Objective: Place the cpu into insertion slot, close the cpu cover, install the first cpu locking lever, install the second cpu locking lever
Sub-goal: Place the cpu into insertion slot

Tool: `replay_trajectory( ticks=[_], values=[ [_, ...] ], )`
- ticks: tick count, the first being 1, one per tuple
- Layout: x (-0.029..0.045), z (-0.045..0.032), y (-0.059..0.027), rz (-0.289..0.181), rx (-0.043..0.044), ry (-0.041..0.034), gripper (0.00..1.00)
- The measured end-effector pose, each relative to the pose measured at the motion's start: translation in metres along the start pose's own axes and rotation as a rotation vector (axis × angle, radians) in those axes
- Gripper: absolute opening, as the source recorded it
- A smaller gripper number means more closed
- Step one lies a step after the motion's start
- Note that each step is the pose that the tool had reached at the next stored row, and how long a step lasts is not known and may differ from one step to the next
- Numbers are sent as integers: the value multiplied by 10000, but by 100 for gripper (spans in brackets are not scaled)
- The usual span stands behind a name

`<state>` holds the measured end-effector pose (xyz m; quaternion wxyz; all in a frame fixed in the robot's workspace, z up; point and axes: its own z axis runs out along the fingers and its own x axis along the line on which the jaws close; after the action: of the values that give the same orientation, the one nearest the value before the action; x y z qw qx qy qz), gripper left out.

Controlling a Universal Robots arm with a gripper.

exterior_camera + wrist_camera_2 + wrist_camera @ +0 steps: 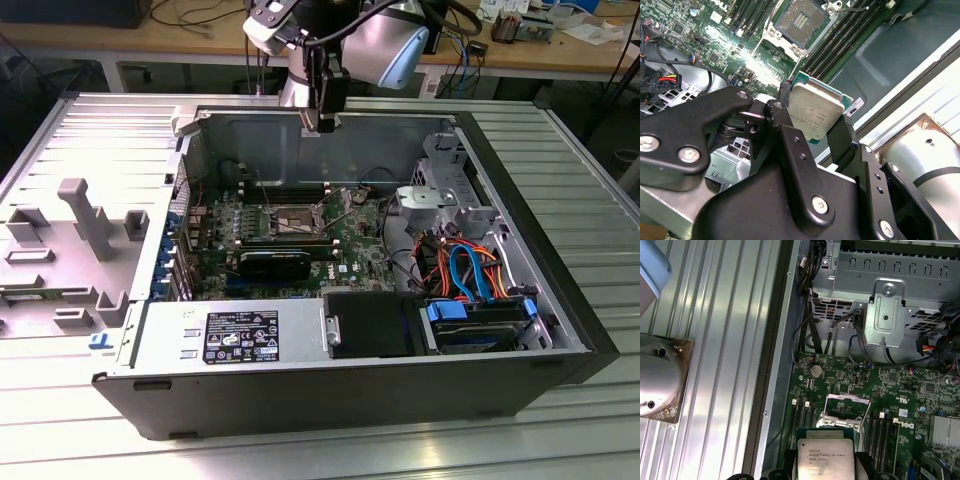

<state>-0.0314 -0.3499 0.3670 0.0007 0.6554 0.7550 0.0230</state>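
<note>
Hand (322, 120) is clamped on the cpu (815, 111), pinching two opposite edges, and sits high over the far wall of the computer case (400, 150). The insertion slot (287, 222) lies well below on the motherboard (352, 245), slightly toward the exterior view's left, uncovered.

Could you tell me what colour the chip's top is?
The chip is silver-grey; second wrist view shows best.
</note>
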Motion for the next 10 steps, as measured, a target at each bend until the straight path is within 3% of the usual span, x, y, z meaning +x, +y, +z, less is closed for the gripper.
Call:
replay_trajectory(
  ticks=[10],
  values=[
    [-2, 37, -2, 8, 104, 15, 55]
  ],
)
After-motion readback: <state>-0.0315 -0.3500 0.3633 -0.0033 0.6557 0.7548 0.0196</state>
